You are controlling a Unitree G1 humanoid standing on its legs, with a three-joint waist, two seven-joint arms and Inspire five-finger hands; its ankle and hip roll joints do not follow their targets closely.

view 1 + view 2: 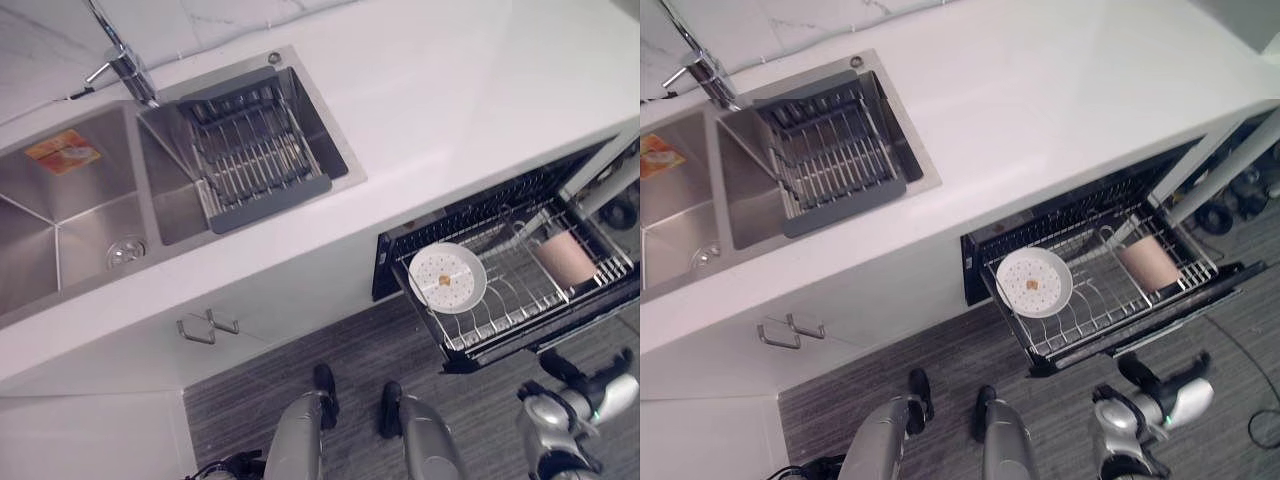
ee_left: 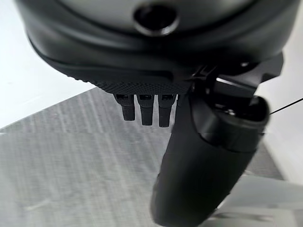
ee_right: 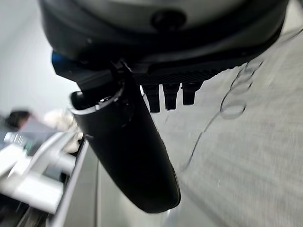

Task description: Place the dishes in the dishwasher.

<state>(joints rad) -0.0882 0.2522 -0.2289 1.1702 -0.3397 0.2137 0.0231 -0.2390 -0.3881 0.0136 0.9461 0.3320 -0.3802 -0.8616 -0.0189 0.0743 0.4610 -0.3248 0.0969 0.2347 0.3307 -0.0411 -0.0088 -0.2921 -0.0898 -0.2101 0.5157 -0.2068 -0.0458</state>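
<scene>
The dishwasher rack [image 1: 600,262] stands pulled out below the counter [image 1: 450,100], off to the robot's right. In it a white plate [image 1: 447,277] leans among the wires at the near left end, and a pinkish cup [image 1: 565,258] lies on its side toward the far right end, its long axis running roughly across the rack. The two are well apart.

The right hand [image 1: 1140,373] hangs low over the grey floor [image 1: 360,370], just in front of the rack's outer edge and below it; its own wrist view shows the fingers [image 3: 170,97] fairly straight and the thumb out, with nothing held. The left hand [image 2: 189,156] is also relaxed and empty, over the floor beside a white panel.

The sink [image 1: 70,220] with its wire drainer [image 1: 255,140] lies up and to the left, and I see no dishes in it. So the dishes look loaded already. The right hand is plainly nearer the rack; pushing it shut would mean reaching up and forward.
</scene>
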